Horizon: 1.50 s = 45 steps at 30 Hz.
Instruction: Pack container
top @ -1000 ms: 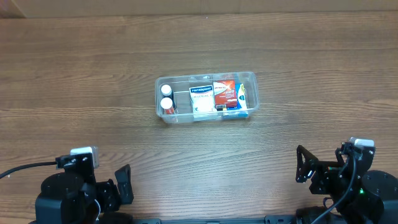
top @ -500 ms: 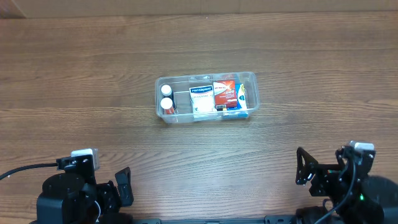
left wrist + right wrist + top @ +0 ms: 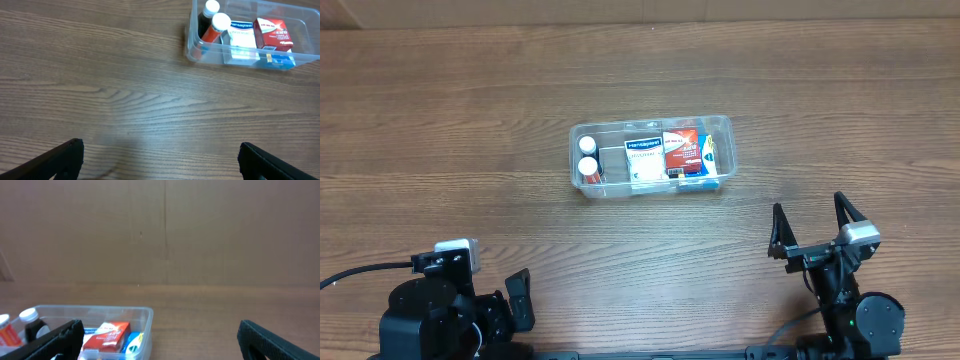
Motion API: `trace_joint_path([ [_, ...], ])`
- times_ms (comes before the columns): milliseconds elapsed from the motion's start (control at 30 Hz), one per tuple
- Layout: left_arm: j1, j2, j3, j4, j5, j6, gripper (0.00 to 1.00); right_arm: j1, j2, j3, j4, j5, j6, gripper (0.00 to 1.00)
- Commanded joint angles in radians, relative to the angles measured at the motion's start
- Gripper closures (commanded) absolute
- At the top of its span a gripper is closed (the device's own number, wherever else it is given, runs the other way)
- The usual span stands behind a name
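"Looking at the right fingers (image 3: 781, 238), are they doing something new?"

"Yes. They are no longer sitting low in the near right corner. They are swinging left and pointing far, toward the container (image 3: 650, 157). They are gaping wide and holding nothing."

"And the left fingers (image 3: 55, 160)?"

"They are waiting at the near left, spread wide, holding nothing too."

"Where is the container sitting?"

"It is sitting in the middle of the worktop (image 3: 470, 120), well apart from both arms. Two bottles (image 3: 588, 145) and some boxes (image 3: 681, 150) are lying inside. I am seeing nothing loose outside, so I am guessing the packing is nearly done."
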Motion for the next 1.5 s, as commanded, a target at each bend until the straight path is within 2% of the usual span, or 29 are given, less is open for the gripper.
trace_joint_path([
  [0,-0.006,-0.011,-0.003,0.001,0.001,-0.01,0.0,-0.003,-0.011,-0.094,0.11,0.009,-0.021,0.0],
  [167,-0.006,-0.011,-0.003,0.001,0.001,-0.01,0.0,-0.003,-0.011,-0.191,0.089,0.003,-0.016,0.0],
  [1167,-0.001,-0.018,-0.003,0.005,-0.015,-0.002,0.0,-0.003,-0.011,-0.193,0.099,0.01,-0.017,0.0],
  [1233,0.014,-0.048,-0.018,0.066,-0.026,0.023,0.0,-0.003,-0.011,-0.193,0.099,0.01,-0.017,0.0],
  [1300,0.025,-0.103,-0.07,0.19,-0.014,0.103,0.0,-0.003,-0.011,-0.193,0.099,0.01,-0.017,0.0],
  [1467,0.029,-0.266,-0.308,0.348,-0.004,0.227,0.0,-0.003,-0.011,-0.193,0.099,0.01,-0.017,0.0],
])
